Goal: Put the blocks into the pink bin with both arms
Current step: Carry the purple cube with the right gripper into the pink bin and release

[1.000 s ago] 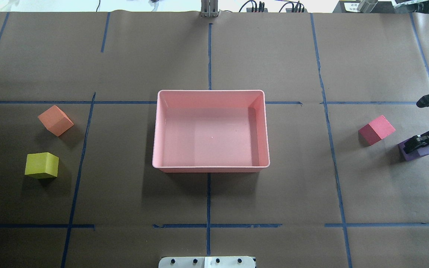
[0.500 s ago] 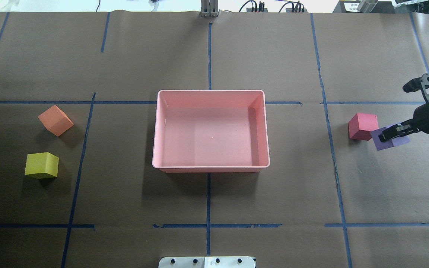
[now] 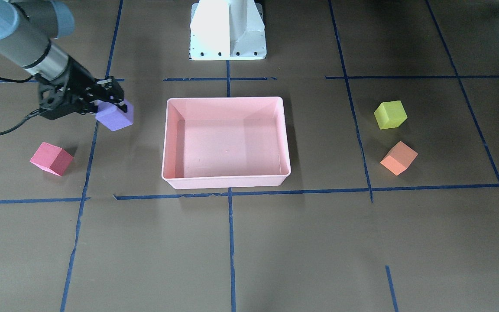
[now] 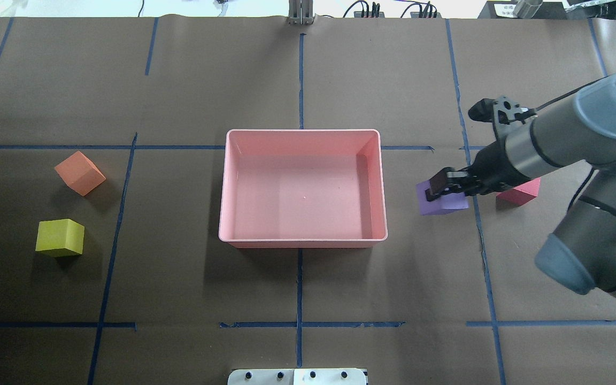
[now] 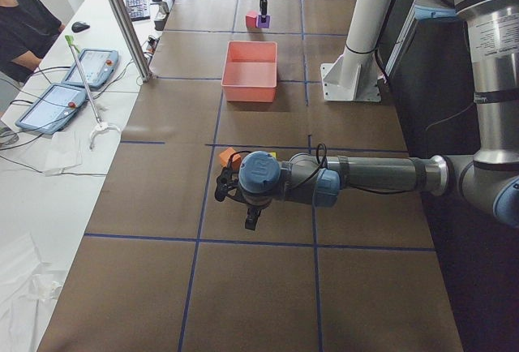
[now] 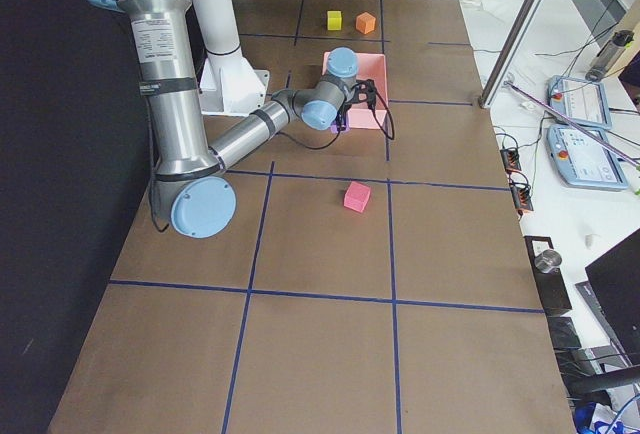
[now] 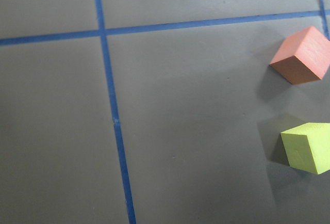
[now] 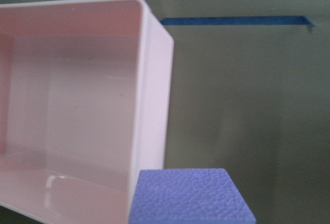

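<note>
My right gripper point(image 4: 439, 190) is shut on the purple block point(image 4: 443, 199) and holds it above the table, just right of the pink bin point(image 4: 302, 131). The right wrist view shows the purple block point(image 8: 191, 195) low, next to the bin's wall point(image 8: 154, 79). The bin holds no blocks. The red block point(image 4: 522, 191) lies on the table behind my right forearm. The orange block point(image 4: 79, 172) and the yellow-green block point(image 4: 60, 237) lie at the far left. My left gripper point(image 5: 252, 221) hovers near them, and I cannot tell whether it is open or shut.
The white pedestal base point(image 3: 228, 30) stands at the robot's side behind the bin. Blue tape lines cross the brown table cover. In the exterior left view, tablets and a metal post point(image 5: 122, 19) sit beyond the table's far edge.
My right arm lifted the purple block and carried it left, past the red block, to beside the bin's right wall. The red block was nudged and turned a little.
</note>
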Action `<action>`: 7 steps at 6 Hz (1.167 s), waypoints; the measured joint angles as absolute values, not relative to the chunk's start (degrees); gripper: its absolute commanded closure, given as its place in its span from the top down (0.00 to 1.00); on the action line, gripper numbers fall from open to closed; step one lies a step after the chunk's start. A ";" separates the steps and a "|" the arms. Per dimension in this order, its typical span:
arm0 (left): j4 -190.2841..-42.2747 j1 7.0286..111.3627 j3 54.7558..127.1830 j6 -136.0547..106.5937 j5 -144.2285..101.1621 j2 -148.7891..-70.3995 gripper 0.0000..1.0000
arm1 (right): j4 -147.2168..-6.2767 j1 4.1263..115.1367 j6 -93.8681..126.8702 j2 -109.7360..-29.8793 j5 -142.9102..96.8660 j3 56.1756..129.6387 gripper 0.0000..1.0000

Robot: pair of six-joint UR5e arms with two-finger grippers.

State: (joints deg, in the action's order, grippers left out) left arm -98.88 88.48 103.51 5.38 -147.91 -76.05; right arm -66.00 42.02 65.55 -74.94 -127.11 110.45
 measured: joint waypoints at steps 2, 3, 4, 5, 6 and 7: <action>-99.45 86.57 103.57 5.28 -147.92 -76.02 1.00 | -66.96 36.74 76.53 -61.31 -120.80 103.84 0.98; -99.60 85.74 103.58 3.91 -147.92 -76.05 1.00 | -67.16 35.27 78.55 -56.75 -117.99 99.57 1.00; -102.16 83.32 103.55 -2.04 -147.70 -76.16 1.00 | -67.21 33.22 79.54 -55.00 -115.25 97.19 1.00; -107.67 79.48 103.37 -12.78 -147.24 -76.30 1.00 | -67.23 31.64 80.00 -54.66 -113.45 96.56 1.00; -113.69 74.85 103.26 -26.61 -145.56 -76.78 1.00 | -67.21 31.29 80.09 -54.73 -112.96 96.81 1.00; -118.93 69.77 103.26 -41.11 -142.50 -77.70 1.00 | -67.15 31.80 80.08 -55.66 -112.98 98.24 1.00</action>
